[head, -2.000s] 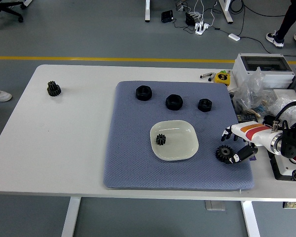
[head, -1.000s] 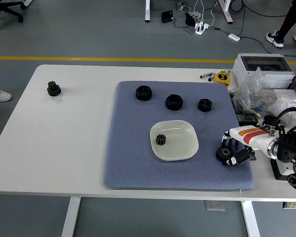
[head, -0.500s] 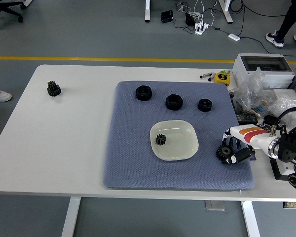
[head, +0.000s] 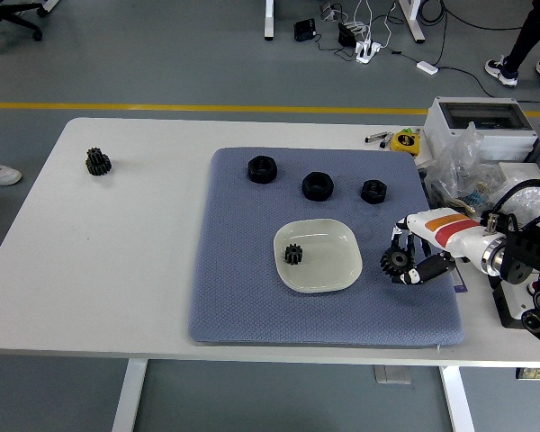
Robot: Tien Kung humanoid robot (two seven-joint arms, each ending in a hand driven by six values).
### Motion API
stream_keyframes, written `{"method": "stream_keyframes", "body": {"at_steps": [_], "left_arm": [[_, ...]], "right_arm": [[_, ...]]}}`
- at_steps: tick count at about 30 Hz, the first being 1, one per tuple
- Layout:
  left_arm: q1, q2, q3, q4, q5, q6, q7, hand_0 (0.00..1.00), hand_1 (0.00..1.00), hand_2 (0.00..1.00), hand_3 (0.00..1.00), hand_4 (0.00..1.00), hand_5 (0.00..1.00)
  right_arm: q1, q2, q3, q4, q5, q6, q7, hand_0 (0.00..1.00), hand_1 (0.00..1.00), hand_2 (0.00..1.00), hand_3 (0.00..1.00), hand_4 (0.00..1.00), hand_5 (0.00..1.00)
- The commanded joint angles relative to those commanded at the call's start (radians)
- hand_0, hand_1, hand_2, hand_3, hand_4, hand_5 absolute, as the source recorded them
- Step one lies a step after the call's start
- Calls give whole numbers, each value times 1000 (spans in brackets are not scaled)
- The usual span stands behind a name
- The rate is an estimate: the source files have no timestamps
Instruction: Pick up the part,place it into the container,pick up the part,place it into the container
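Right hand (head: 412,259) has its fingers curled around a black gear (head: 396,262), held just above the blue mat (head: 243,288) near its right edge. To do this step well, carry the gear level toward the white dish (head: 342,247) just to its left, centre it over a bare patch clear of the small gear (head: 293,255) already inside, then lower before letting go.
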Motion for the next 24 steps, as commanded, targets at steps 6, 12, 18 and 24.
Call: {"method": "stream_keyframes", "body": {"at_steps": [6, 12, 18, 24], "left_arm": [[2, 0, 0, 0, -1, 0, 0, 651, 643, 618, 554, 592, 489], [1, 1, 1, 0, -2, 0, 0, 651, 643, 618, 554, 592, 489], [1, 3, -1, 0, 0, 0, 2, 651, 643, 618, 554, 593, 490], [1, 4, -3, 0, 2, 0, 3, 653, 643, 618, 554, 592, 489]], "right_arm": [[51, 22, -16, 32, -13, 0, -12, 50, 271, 388, 455, 849, 324], [124, 65, -58, 34, -24, 6, -25, 50, 271, 388, 455, 849, 324], [202, 130, -140, 7, -51, 20, -28, 51, 271, 389, 456, 832, 351], [259, 192, -225, -69, -36, 16, -20, 51, 271, 390, 458, 828, 357]]}}
